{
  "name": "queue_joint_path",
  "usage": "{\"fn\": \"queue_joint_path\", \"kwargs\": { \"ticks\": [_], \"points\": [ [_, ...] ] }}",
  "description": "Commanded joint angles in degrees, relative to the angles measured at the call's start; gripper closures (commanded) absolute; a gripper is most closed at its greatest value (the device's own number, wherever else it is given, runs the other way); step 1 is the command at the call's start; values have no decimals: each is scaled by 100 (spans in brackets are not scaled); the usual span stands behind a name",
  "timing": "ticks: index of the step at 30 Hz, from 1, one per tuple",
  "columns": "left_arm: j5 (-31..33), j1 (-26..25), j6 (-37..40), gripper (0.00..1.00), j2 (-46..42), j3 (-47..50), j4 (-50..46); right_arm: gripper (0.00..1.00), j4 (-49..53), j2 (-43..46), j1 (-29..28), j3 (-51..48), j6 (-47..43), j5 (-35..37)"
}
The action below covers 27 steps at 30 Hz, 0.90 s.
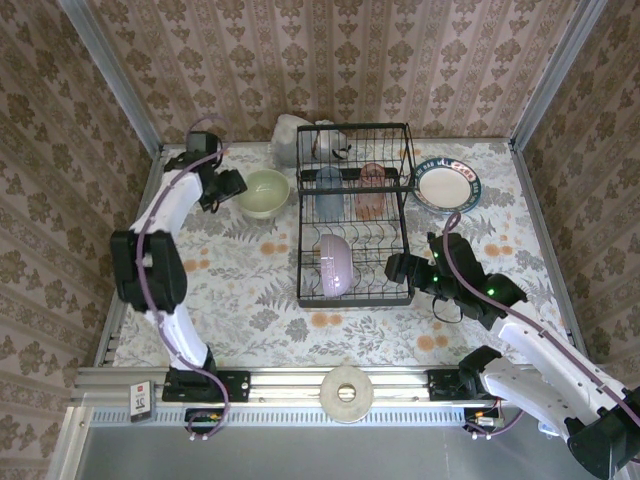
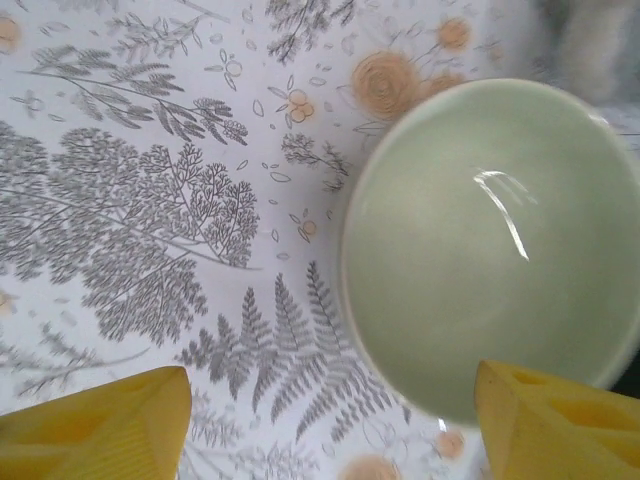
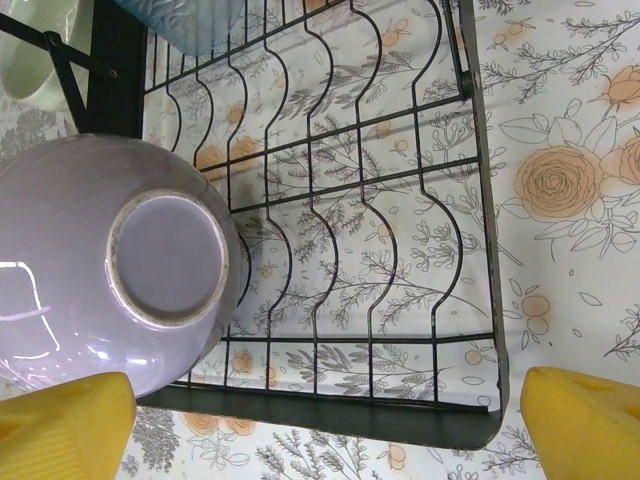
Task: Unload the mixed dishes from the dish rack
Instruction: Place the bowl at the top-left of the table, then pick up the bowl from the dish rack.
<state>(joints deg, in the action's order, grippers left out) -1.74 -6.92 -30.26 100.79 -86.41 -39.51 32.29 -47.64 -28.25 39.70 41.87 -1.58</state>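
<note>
Left jaws hang released over the pale green bowl. Right jaws, released near the lavender bowl, could snag dish rack wires on closing.

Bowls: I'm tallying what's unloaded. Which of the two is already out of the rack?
The pale green bowl, upright on the table left of the dish rack. The lavender bowl sits inside the rack, its base showing.

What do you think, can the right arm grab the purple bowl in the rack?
Probably yes. The right gripper is open at the dish rack's right edge, and the lavender bowl sits just left of it, with bare wire slots and nothing else between.
</note>
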Motion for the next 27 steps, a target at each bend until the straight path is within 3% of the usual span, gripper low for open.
{"fn": "queue_joint_path", "kwargs": {
  "ticks": [1, 3, 9, 14, 16, 21, 27],
  "points": [
    [-210, -108, 155, 24, -948, 624, 255, 0, -97, -140, 22, 98, -352, 9],
    [-588, -163, 224, 22, -1552, 1062, 434, 0, -54, -238, 30, 140, -471, 42],
    [-2686, -530, 565, 19, -3198, 2419, 1369, 0, 154, -590, 82, 334, -862, 329],
    [-4308, -1115, 14, 18, -3861, 3367, 2766, 1, 93, -953, 285, 419, -994, 337],
    [-4632, -1437, -152, 18, -3822, 3581, 3280, 2, 30, -1136, 415, 441, -1042, 246],
    [-4920, -2051, -286, 24, -3102, 3517, 3467, 6, 31, -1551, 701, 554, -1180, 85],
    [-5266, -2256, -681, 31, -2316, 3578, 3930, 9, -118, -1735, 931, 477, -1246, -85]
  ]
}}
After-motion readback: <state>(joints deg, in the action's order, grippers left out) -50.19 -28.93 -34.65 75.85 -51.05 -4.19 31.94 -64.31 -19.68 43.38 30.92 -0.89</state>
